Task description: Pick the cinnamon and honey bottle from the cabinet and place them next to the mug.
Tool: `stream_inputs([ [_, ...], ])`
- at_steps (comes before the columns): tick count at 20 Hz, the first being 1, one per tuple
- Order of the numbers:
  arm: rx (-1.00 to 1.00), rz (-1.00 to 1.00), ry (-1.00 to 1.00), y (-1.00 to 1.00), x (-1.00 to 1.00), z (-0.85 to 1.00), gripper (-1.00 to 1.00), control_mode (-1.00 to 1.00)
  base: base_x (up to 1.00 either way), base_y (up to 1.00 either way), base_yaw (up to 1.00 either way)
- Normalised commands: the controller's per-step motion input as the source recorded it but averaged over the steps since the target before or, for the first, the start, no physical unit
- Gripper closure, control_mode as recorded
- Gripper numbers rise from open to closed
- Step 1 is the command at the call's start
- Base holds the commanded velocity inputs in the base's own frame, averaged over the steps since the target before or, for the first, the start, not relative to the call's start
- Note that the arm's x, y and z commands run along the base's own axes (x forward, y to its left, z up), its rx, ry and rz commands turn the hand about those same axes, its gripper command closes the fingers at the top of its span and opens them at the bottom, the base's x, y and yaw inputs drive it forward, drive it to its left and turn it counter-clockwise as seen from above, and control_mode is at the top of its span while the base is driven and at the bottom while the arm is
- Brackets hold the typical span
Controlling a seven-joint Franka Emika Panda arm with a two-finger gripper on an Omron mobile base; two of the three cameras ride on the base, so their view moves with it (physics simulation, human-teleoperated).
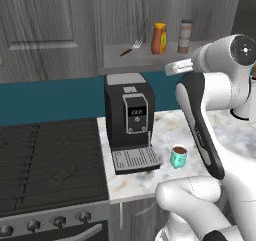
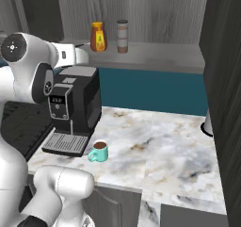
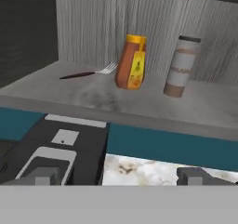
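Note:
The honey bottle (image 3: 131, 62), orange with a yellow cap, stands upright on the open shelf (image 3: 83, 95) of the grey cabinet (image 1: 45, 30). The cinnamon (image 3: 182, 67), a grey-capped shaker, stands just to its right. Both are also in the base views: honey bottle (image 1: 159, 39) (image 2: 98, 37), cinnamon (image 1: 185, 36) (image 2: 122, 36). My gripper (image 3: 121, 176) is open, hanging in front of and slightly below the shelf edge, with nothing between its fingers. The teal mug (image 1: 178, 156) (image 2: 99, 151) with dark liquid sits on the marble counter (image 2: 155, 146) beside the coffee machine.
A black coffee machine (image 1: 127, 117) (image 2: 73, 110) stands under my hand. A fork (image 3: 88, 73) lies on the shelf left of the honey bottle. A stove (image 1: 50, 160) is to the left. A white object (image 2: 207, 125) and a dark tall panel (image 2: 230, 103) bound the right.

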Motion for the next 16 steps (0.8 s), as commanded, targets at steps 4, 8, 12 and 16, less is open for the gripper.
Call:
stream_inputs([
  [4,0.04,0.0,-0.1,-0.07,-0.17,0.72,-1.0,-1.0,0.0,0.0,0.0],
  [8,0.12,0.0,-0.04,-0.06,-0.01,0.27,-1.0,-1.0,0.0,0.0,0.0],
  [12,0.14,0.0,0.06,-0.2,0.13,-0.02,-1.0,-1.0,0.0,0.0,0.0],
  [16,0.03,0.0,0.24,0.0,0.34,-0.05,-1.0,-1.0,0.0,0.0,0.0],
])
